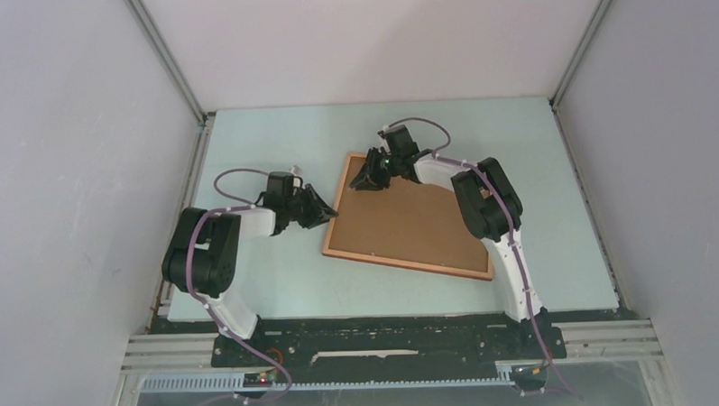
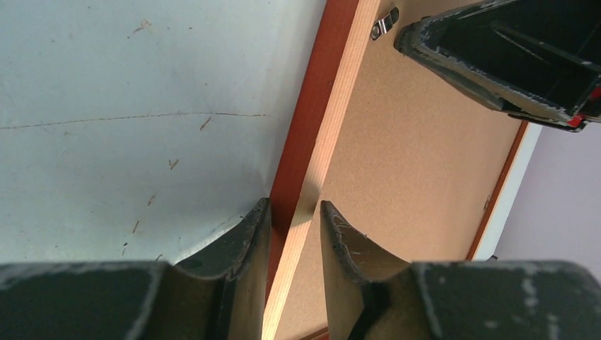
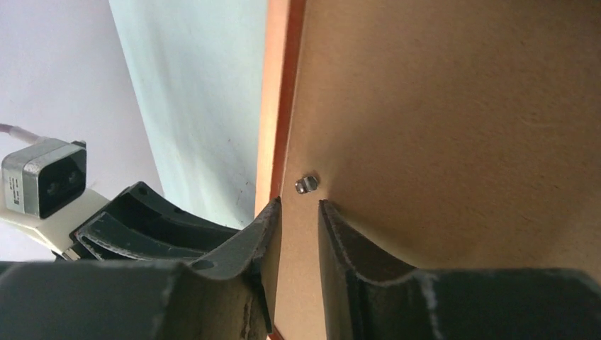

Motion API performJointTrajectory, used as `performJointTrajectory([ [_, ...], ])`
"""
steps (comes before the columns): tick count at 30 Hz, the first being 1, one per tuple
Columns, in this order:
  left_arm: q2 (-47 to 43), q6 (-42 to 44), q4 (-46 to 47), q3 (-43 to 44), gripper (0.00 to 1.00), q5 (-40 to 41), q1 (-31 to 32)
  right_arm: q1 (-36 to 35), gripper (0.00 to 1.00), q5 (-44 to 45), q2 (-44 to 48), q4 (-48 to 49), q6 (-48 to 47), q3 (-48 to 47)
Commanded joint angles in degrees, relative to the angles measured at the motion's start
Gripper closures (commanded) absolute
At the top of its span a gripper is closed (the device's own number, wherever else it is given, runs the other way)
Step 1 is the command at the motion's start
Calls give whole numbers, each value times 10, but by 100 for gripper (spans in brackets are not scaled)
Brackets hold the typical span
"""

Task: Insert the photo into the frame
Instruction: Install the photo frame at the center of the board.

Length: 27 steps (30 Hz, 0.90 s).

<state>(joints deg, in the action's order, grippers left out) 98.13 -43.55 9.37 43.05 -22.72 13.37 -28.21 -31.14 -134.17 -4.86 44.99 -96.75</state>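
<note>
The frame (image 1: 403, 263) lies face down on the pale table, its reddish-brown rail around a plain brown backing board (image 1: 402, 220). The photo is not in view. My left gripper (image 1: 324, 209) sits at the frame's left rail. In the left wrist view its jaws (image 2: 294, 205) stand narrowly apart on either side of the rail (image 2: 312, 142), closing on it. My right gripper (image 1: 366, 177) is at the frame's far left corner. Its jaws (image 3: 299, 203) are slightly apart over the board with nothing between them, just behind a small metal clip (image 3: 306, 184).
Grey walls close in the table (image 1: 278, 287) on three sides. The right gripper's fingers (image 2: 510, 57) show at the top of the left wrist view beside the same clip (image 2: 383, 27). The left gripper (image 3: 142, 219) shows low in the right wrist view.
</note>
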Motion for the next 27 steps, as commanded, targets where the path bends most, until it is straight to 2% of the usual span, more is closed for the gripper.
performJointTrajectory([
  [1,-8,1,18,-11,68,-2,10,5,69,8,3,35,30,22],
  [4,-10,1,24,-16,68,0,10,4,72,3,-12,29,35,7],
  [10,-19,3,26,-24,70,5,10,0,73,8,-41,13,40,-31],
  [21,-17,6,21,-20,73,2,10,-12,83,-25,-83,14,55,-83],
  [27,-17,7,17,-17,74,4,12,-18,83,-35,-84,14,52,-86],
])
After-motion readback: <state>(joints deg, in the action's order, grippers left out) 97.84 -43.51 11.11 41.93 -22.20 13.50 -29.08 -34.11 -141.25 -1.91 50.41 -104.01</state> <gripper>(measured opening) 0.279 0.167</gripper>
